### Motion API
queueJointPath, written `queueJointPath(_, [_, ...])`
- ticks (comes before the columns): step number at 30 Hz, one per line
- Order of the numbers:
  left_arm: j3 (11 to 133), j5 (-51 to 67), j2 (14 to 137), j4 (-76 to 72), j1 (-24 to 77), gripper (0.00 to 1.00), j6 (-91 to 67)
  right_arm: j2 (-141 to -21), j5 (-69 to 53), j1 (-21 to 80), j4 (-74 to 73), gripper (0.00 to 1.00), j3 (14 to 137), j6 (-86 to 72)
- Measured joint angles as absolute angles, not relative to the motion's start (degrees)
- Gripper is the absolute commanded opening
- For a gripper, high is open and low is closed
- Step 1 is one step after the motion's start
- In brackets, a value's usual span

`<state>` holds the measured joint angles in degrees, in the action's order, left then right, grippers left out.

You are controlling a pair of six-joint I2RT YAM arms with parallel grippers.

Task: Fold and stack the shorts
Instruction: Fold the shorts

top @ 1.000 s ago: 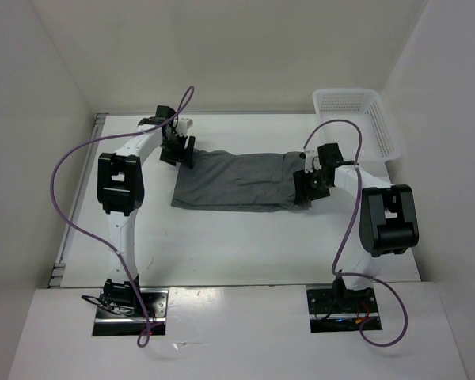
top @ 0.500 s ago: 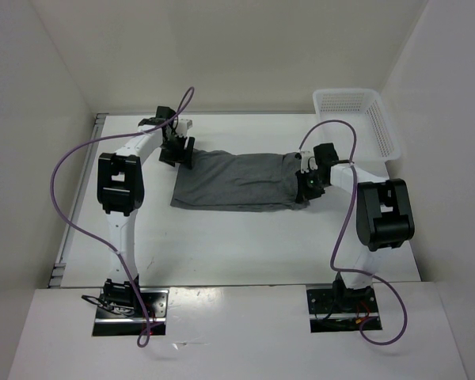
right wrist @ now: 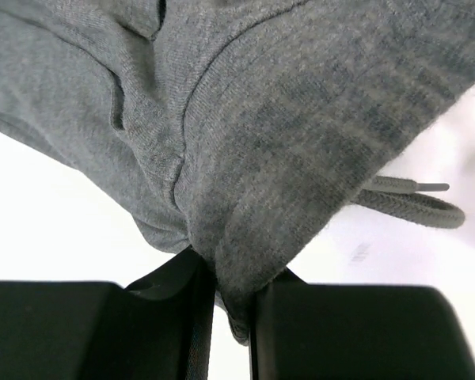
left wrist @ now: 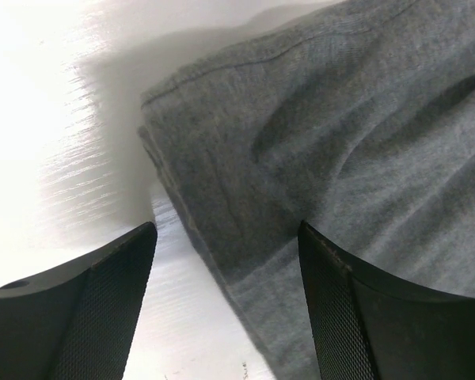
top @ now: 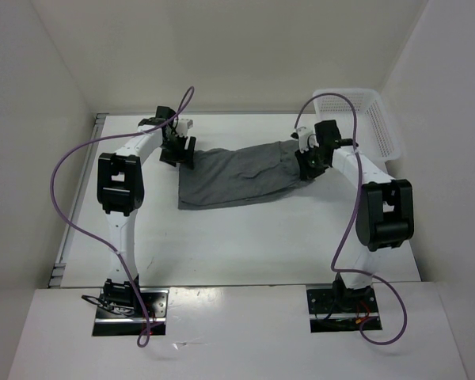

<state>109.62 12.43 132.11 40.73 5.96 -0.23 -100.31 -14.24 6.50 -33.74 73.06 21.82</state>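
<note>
grey shorts [left wrist: 332, 150] hem corner on white table [left wrist: 47, 111], tool [left wrist: 226, 309] fingers spread wide

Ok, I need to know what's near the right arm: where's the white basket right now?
Top view: the white basket sits in the far right corner of the table, just beyond the right gripper, which pinches the right end of the grey shorts.

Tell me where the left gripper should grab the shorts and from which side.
Grip the hemmed leg corner of the shorts, coming down from above at their left end. That edge lies flat on the table just ahead of the open left gripper, while the right gripper pinches the waistband end.
</note>
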Motion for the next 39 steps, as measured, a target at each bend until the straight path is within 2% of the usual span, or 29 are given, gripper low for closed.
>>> queueJointPath(14, [109.36,20.01,132.05,40.88,7.68,0.81,-0.25,-94.02,-5.72,6.5,-43.86,0.0,77.49,36.47])
queueJointPath(16, [109.38,21.12,132.18,40.88,9.5,0.75,-0.27,-94.04,-4.54,6.5,-45.65,0.0,79.57,39.16])
queueJointPath(17, [109.51,21.65,132.4,40.97,10.72,0.65,-0.34,-94.06,-3.97,6.5,-46.89,0.0,81.12,40.69])
queueJointPath(20, [111.24,22.87,134.08,41.04,14.31,0.43,-0.47,-94.63,-3.36,6.66,-50.35,0.0,87.02,43.86])
queueJointPath(21, [112.05,23.11,134.82,41.12,15.42,0.29,-0.45,-95.09,-2.98,6.87,-51.22,0.0,89.65,44.77])
queueJointPath(25, [115.39,24.69,137.58,41.17,17.76,0.09,-0.4,-95.74,-0.58,10.68,-52.1,0.0,95.04,47.68])
queueJointPath(28, [117.58,25.65,138.87,41.41,17.65,0.04,-0.38,-96.49,0.45,17.21,-52.69,0.0,95.2,49.08])
queueJointPath(39, [122.93,26.48,141.97,42.52,17.72,0.04,-0.32,-103.13,6.02,36.71,-54.02,0.0,94.5,50.85])
